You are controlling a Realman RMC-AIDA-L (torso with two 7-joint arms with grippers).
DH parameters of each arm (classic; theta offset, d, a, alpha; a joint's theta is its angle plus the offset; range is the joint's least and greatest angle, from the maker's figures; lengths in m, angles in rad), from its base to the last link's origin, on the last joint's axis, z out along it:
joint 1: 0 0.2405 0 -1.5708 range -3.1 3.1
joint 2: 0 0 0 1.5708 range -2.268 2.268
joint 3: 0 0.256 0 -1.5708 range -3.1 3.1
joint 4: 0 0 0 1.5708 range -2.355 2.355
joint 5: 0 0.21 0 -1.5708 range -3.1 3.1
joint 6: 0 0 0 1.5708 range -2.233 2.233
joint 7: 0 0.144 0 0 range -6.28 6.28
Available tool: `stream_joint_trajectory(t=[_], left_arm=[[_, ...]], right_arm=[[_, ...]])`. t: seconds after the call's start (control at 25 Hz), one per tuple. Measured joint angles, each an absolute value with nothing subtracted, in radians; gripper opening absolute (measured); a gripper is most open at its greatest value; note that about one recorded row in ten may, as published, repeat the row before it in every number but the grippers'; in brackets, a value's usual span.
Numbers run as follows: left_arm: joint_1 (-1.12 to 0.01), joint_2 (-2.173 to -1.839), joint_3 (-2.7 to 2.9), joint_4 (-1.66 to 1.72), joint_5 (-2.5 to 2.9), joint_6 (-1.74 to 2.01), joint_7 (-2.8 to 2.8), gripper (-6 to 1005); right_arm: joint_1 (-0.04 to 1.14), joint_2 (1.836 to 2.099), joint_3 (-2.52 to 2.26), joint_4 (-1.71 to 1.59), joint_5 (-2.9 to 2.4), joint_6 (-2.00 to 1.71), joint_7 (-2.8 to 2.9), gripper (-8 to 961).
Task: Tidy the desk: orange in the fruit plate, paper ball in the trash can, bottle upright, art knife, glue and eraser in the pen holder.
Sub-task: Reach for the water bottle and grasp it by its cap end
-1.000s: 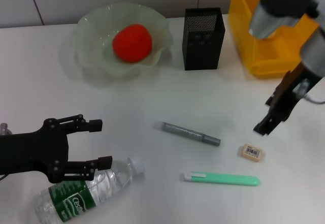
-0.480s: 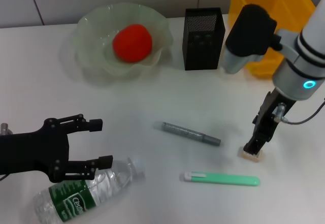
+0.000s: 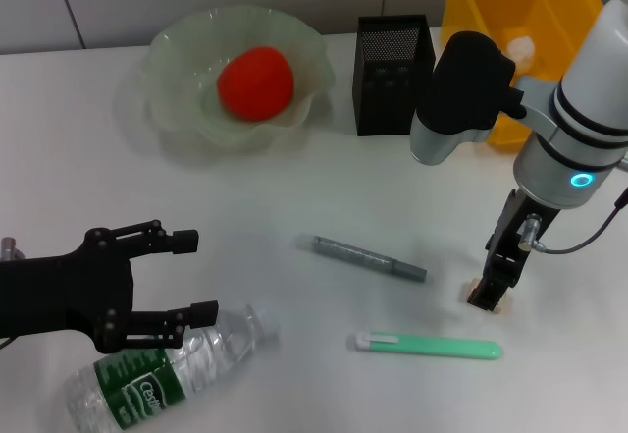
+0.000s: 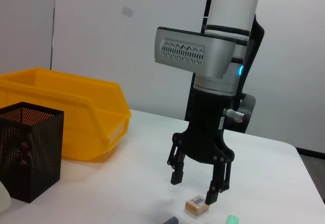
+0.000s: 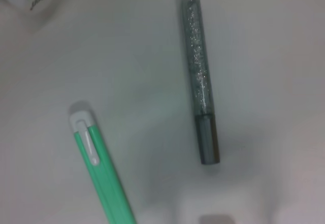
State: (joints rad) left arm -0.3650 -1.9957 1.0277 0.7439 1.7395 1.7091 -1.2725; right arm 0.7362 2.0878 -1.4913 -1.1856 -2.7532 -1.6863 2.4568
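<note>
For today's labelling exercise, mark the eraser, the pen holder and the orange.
eraser (image 4: 196, 205), left wrist view, on its top face.
pen holder (image 3: 391, 94), head view, on its front mesh wall.
orange (image 3: 255, 81), head view, on the middle of its skin.

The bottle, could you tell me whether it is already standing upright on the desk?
No, the bottle lies on its side near the left gripper, its cap end toward the desk's middle.

Bright, even overhead light, soft faint shadows; right wrist view slightly blurred.
</note>
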Motion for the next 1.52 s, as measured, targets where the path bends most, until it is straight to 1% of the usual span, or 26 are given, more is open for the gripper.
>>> stream_joint_trajectory(t=[0.56,0.72,0.88,1.16,1.32,1.36,1.44,1.52], left_arm=[[-0.367,-1.996,1.029,0.744,1.74,1.706,-1.273,855],[-0.367,-1.996,1.029,0.744,1.743,1.706,-1.276,855],[-0.374,-1.996,1.026,0.768,1.789,1.687,-1.318,855],[-0.383,-1.998,1.025,0.813,1.817,1.671,-1.377,855],[-0.384,-2.022,1.025,0.908,1.893,1.667,-1.462,855],[-0.384,-2.032,1.025,0.942,1.918,1.666,-1.489,855],[-0.384,-2.051,1.025,1.005,1.96,1.666,-1.539,855],[-0.384,-2.061,1.028,1.049,1.985,1.665,-1.58,855]], right_arm=[[0.736,2.088,-1.49,-1.187,-2.741,-1.687,2.457,761],[0.711,2.085,-1.464,-1.225,-2.724,-1.685,2.452,761],[0.622,2.084,-1.407,-1.315,-2.679,-1.68,2.383,761],[0.392,2.084,-1.243,-1.406,-2.467,-1.639,2.126,761],[0.29,2.085,-1.121,-1.363,-2.297,-1.632,1.906,761],[0.267,2.085,-1.087,-1.342,-2.255,-1.632,1.846,761],[0.234,2.083,-1.02,-1.288,-2.177,-1.638,1.724,761],[0.205,2.081,-0.952,-1.22,-2.098,-1.645,1.599,761]])
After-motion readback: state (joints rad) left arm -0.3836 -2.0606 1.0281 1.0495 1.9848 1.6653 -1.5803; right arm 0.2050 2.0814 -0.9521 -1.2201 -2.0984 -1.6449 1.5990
